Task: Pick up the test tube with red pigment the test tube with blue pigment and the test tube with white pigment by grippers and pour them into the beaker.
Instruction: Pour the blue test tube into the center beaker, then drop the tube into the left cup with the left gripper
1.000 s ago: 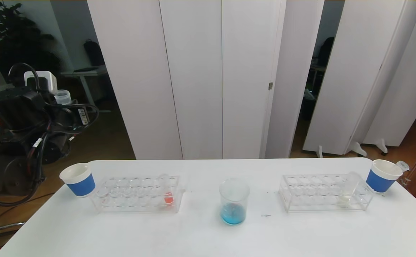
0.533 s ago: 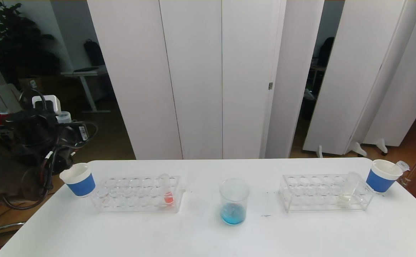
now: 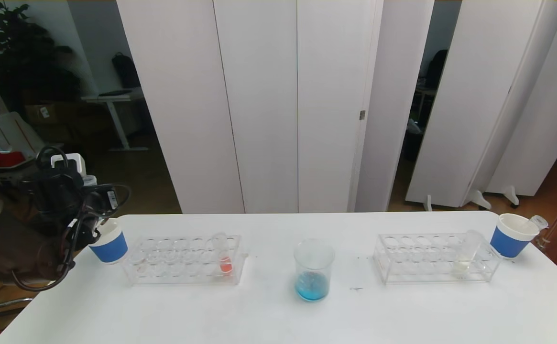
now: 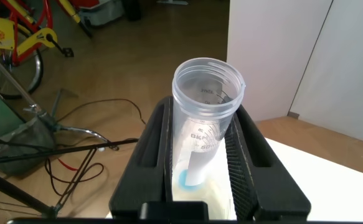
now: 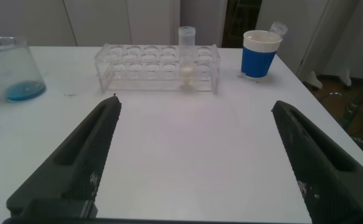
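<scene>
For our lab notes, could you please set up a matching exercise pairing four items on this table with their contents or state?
1. clear glass beaker
2. clear tube in the left rack
3. clear tube in the right rack
4. left gripper

a. whitish liquid
b. shut on a nearly empty tube
c. blue liquid
d. orange-red liquid

Pairs: 1-c, 2-d, 3-a, 4-b

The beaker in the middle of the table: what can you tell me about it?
The beaker is a clear, straight-sided cylinder, glass or plastic by its look, standing upright on the white table between the two clear tube racks. It is open at the top, and a shallow pool of bright blue liquid covers its bottom; the rest is empty. Nothing touches it but the table, and no gripper is near it.
</scene>
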{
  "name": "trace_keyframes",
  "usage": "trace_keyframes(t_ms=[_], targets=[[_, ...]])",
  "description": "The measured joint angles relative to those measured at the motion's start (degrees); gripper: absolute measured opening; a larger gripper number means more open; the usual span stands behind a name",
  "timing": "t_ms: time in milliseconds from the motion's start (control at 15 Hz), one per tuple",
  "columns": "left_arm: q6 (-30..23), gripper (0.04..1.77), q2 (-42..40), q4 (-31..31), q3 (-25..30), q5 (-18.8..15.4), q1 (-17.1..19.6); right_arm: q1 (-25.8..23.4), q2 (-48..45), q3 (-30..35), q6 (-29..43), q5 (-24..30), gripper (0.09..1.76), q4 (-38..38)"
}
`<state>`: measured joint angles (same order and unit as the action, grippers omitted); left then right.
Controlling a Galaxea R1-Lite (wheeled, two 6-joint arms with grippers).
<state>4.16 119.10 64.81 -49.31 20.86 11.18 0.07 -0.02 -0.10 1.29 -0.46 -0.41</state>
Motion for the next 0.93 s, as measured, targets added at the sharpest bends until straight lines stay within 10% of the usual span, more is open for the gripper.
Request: trace_keyframes(t_ms=[933], targets=[[-7.42,0.58,4.02,-1.05,2.86,-0.27,1.16,0.00,-0.02,0.00,0.02,0.02,1.74,0.00]])
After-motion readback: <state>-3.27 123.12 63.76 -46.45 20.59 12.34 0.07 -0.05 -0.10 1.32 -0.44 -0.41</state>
